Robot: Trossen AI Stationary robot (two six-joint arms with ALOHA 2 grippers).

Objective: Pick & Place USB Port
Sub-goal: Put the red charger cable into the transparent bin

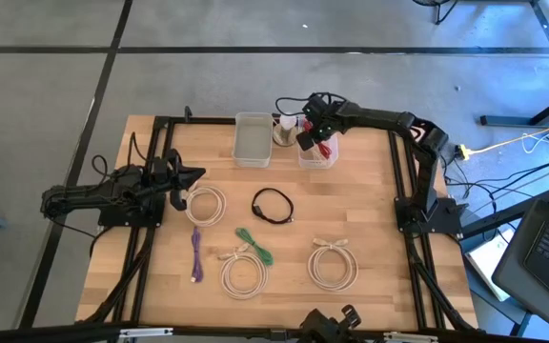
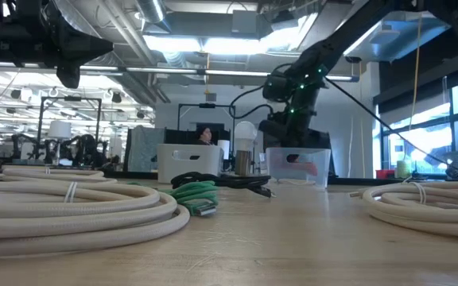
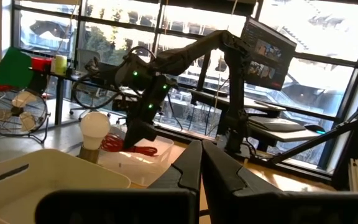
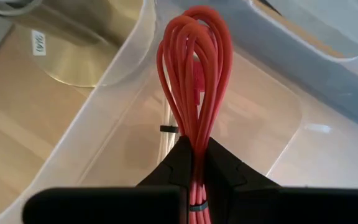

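My right gripper (image 1: 311, 135) reaches to the far edge of the table and is shut on a red coiled cable (image 4: 194, 74) over a clear bin (image 1: 318, 154). The left wrist view shows the red cable (image 3: 131, 147) down inside that bin (image 3: 160, 163). A white cable (image 4: 166, 138) lies in the bin behind it. My left gripper (image 1: 187, 179) is shut and empty, hovering at the table's left beside a white coil (image 1: 207, 205). My right gripper pinches the red cable's bundled strands (image 4: 195, 163) between its two fingers (image 4: 222, 171), coming from above and slanting down. Several strands pass together through the hold. The loop end (image 4: 194, 28) hangs past the fingertips into the clear bin; whether it touches the floor I cannot tell.
A white bin (image 1: 252, 139) and a light bulb on a metal base (image 1: 283, 130) stand left of the clear bin. On the table lie a black coil (image 1: 273, 206), a green cable (image 1: 254, 246), a purple cable (image 1: 196, 253) and three white coils (image 1: 244, 273), (image 1: 333, 264).
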